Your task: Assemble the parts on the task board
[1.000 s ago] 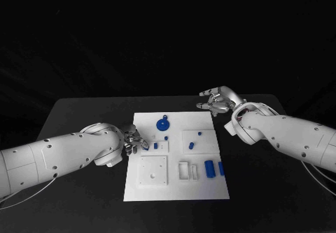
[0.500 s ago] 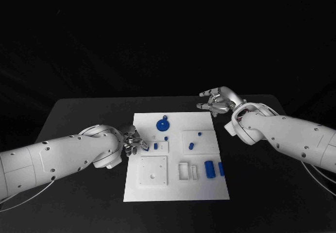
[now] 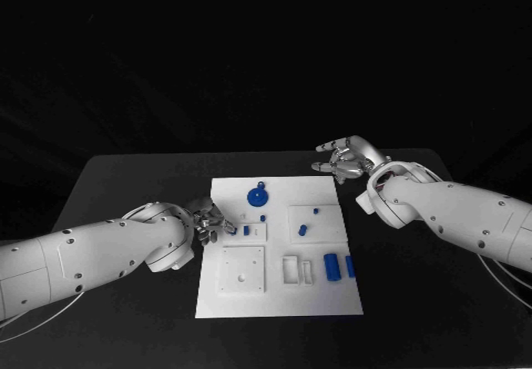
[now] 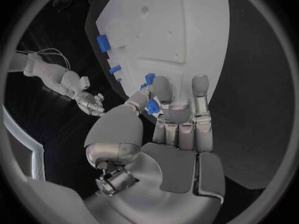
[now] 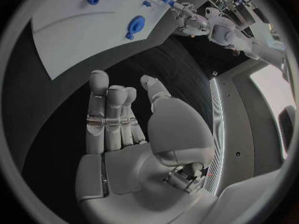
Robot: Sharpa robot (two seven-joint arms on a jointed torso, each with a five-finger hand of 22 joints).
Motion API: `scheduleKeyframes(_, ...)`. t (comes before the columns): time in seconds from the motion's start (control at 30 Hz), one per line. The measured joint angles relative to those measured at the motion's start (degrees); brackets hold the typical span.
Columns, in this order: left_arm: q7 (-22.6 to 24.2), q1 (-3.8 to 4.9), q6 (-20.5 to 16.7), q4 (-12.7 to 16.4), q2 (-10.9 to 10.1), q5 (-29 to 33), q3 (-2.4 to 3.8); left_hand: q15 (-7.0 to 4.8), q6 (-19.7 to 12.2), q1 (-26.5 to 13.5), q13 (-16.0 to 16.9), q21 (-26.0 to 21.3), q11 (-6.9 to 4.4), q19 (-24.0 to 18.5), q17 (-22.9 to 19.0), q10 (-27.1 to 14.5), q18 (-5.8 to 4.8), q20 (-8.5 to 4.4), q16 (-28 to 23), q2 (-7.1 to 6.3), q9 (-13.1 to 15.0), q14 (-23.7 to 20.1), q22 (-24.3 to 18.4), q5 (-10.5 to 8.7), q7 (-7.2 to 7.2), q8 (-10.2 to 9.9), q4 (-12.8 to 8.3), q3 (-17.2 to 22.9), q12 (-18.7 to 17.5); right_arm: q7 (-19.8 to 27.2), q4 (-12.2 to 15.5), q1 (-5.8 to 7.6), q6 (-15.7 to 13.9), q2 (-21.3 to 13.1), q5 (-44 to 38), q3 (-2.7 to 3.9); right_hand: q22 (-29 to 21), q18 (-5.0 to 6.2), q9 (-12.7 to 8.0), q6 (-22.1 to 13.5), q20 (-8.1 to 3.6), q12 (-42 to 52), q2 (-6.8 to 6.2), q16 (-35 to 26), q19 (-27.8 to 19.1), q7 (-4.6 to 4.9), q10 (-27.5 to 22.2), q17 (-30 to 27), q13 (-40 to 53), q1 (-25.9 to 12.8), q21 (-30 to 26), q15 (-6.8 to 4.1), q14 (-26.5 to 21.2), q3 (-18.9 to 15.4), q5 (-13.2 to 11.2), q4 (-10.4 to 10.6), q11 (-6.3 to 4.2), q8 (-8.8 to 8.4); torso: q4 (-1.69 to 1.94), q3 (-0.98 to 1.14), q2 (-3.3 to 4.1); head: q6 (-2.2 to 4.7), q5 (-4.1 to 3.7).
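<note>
Pinching a small blue part (image 4: 151, 106) at the task board (image 3: 280, 300)'s left edge, your left hand (image 3: 208, 221) is risking a slip: you are gripping it only at the fingertips (image 4: 159, 88), so any tilt could jam it against its socket. The part is looking short, blocky and mostly hidden. Your right hand (image 3: 346, 161) is hovering off the board's far right corner, fingers loosely spread, holding nothing.

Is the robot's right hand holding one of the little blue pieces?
No, the right hand is open and empty, hovering over the black table beside the white task board.
</note>
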Motion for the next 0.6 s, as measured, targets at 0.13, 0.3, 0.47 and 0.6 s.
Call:
scheduleKeyframes(0.13, 0.08, -0.05, -0.70, 0.13, -0.03, 0.32, 0.01, 0.01, 0.00, -0.15, 0.00, 0.03, 0.00, 0.00, 0.00, 0.00, 0.00, 0.00, 0.00, 0.14, 0.06, 0.01, 0.00, 0.00, 0.00, -0.12, 0.07, 0.08, 0.00, 0.00, -0.02, 0.00, 0.00, 0.00, 0.01, 0.00, 0.00, 0.00, 0.00, 0.00, 0.00, 0.00, 0.00, 0.00, 0.00, 0.00, 0.00, 0.00, 0.00, 0.00, 0.00, 0.00, 0.00, 0.00, 0.00, 0.00, 0.00, 0.00, -0.01, 0.01, 0.00, -0.02, -0.01)
scheduleKeyframes(0.3, 0.00, -0.11, -1.00, 0.12, -0.04, 0.57, 0.01, 0.07, 0.00, -0.43, 0.12, 0.03, -0.13, 0.00, 0.27, 0.12, 0.00, 0.00, 0.00, 0.41, 0.07, 0.10, 0.00, 0.00, 0.00, 0.11, -0.01, 0.15, 0.00, 0.01, -0.06, -0.02, 0.00, 0.00, 0.02, 0.00, 0.02, 0.00, 0.00, 0.00, 0.00, 0.00, 0.00, 0.00, 0.00, 0.00, 0.00, -0.01, 0.00, 0.00, 0.00, 0.00, 0.00, 0.00, 0.00, 0.00, 0.00, 0.00, -0.01, 0.03, 0.00, -0.04, 0.00)
scheduleKeyframes(0.47, -0.45, -0.12, -0.73, -0.19, -0.02, 0.72, 0.01, -0.09, 0.00, -0.51, 0.22, 0.03, -0.24, 0.00, 0.30, 0.24, 0.00, 0.00, 0.00, 0.47, 0.29, 0.29, -0.01, 0.00, 0.00, 0.13, -0.06, 0.20, 0.00, 0.01, -0.10, -0.02, 0.00, 0.02, 0.03, 0.00, 0.05, 0.00, 0.00, 0.00, 0.00, 0.00, 0.00, 0.00, 0.00, 0.00, 0.02, -0.01, 0.00, 0.00, 0.00, 0.00, 0.00, 0.04, 0.00, 0.04, -0.02, 0.00, -0.02, 0.03, 0.00, -0.04, -0.01)
scheduleKeyframes(0.6, -1.00, -0.13, 0.03, -0.46, 0.14, 0.77, 0.01, -0.08, 0.00, -0.79, 0.25, 0.03, -0.24, 0.00, 0.35, 0.24, 0.00, 0.00, 0.00, 0.58, 0.29, 0.30, -0.01, -0.01, 0.00, 0.13, -0.06, 0.20, 0.00, 0.02, -0.16, -0.05, 0.00, 0.04, 0.04, 0.00, 0.05, 0.00, 0.00, 0.00, 0.00, 0.00, 0.00, 0.00, 0.00, 0.00, 0.22, -0.01, 0.06, 0.00, 0.00, 0.00, 0.00, 0.19, 0.00, 0.19, -0.22, 0.00, -0.02, 0.03, 0.01, -0.04, -0.06)
